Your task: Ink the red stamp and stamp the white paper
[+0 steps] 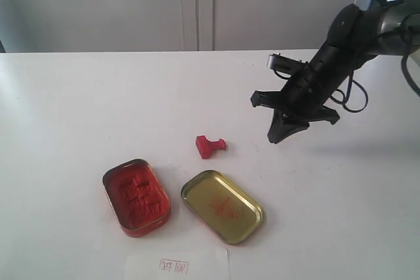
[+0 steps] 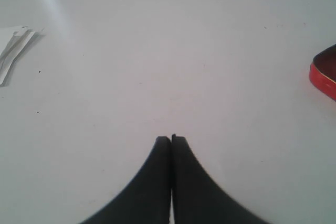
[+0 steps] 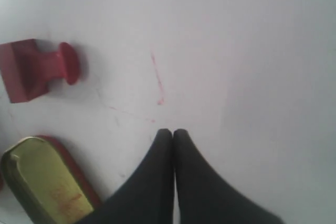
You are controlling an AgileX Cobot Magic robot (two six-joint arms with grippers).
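I see open white table toward the far edge and both far corners. The red stamp lies on its side near the middle, and the white paper lies at the near edge. My right gripper hangs tilted downward, near the stamp but apart from it, with its fingers pressed together. The left gripper is closed too.

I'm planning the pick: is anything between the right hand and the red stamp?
Nothing visible does. Only bare table lies between the shut right hand and the red stamp, which lies on its side.
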